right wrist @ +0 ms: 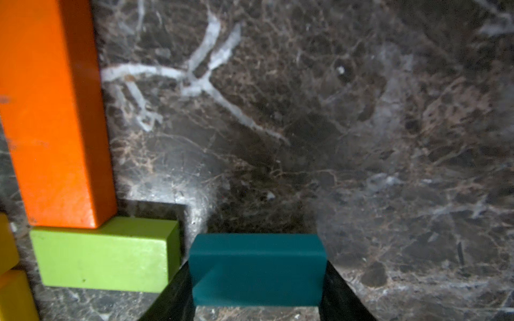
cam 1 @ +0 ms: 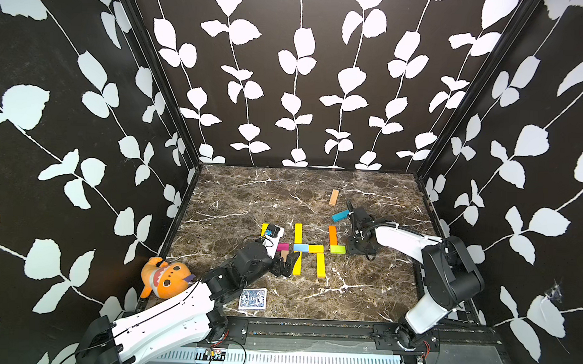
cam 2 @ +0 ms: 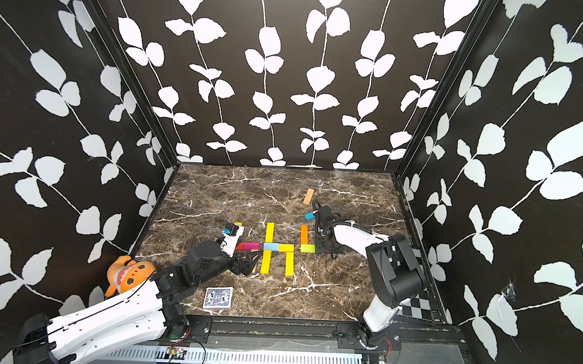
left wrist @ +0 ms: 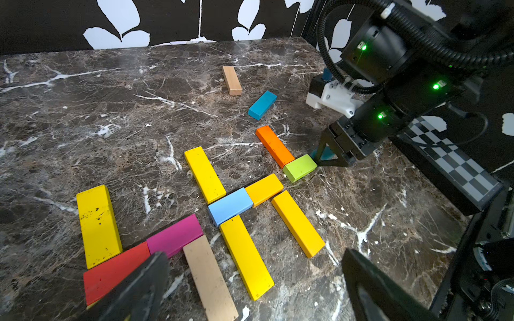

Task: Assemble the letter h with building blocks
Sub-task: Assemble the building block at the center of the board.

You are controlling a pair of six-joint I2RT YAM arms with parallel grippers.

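Our right gripper is clamped on the teal block just beside the green block of the half-built h, right of centre on the marble table, left gripper gaping empty, so we reckon a crooked drop shoves green off line.

Blocks at table centre; spare block behind them; card by front edge; toy, front left corner.
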